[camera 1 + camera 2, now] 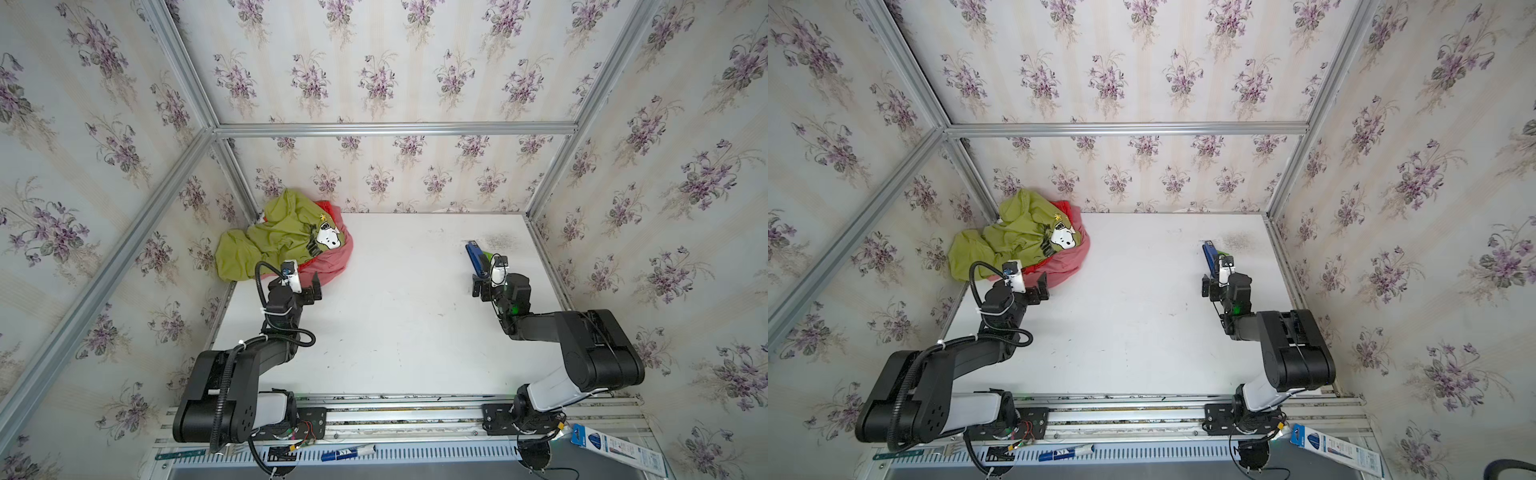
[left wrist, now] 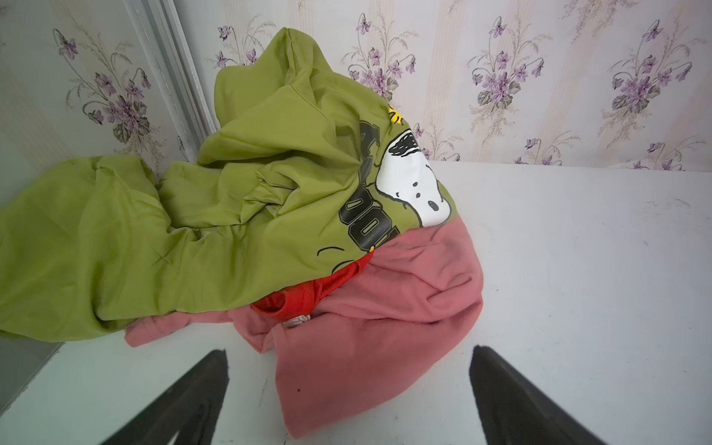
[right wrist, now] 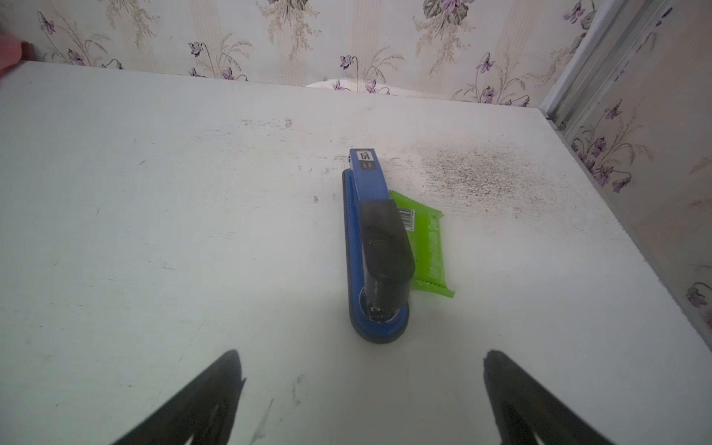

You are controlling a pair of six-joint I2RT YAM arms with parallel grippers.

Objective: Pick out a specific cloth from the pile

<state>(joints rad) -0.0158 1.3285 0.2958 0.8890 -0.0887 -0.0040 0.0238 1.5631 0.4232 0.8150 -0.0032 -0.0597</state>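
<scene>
The pile [image 1: 286,237] is heaped in the far left corner of the white table [image 1: 395,324]. An olive-green shirt [image 2: 192,231] with a white cartoon dog print lies on top. A bright red cloth [image 2: 300,296] peeks out under it. The cloth [image 2: 385,327], plain salmon-pink, spreads from under both toward my left gripper [image 2: 348,350]; in both top views it forms the pile's near right edge [image 1: 336,262] [image 1: 1071,259]. My left gripper [image 1: 305,281] is open, its fingers either side of the pink corner, not touching it. My right gripper [image 3: 362,352] [image 1: 482,280] is open and empty on the right.
A blue and black stapler [image 3: 375,246] [image 1: 473,255] lies just ahead of the right gripper, with a green wrapper [image 3: 427,246] beside it. Floral walls and aluminium posts [image 1: 241,183] close in three sides. A marker [image 1: 347,453] and a package [image 1: 615,451] lie by the front rail.
</scene>
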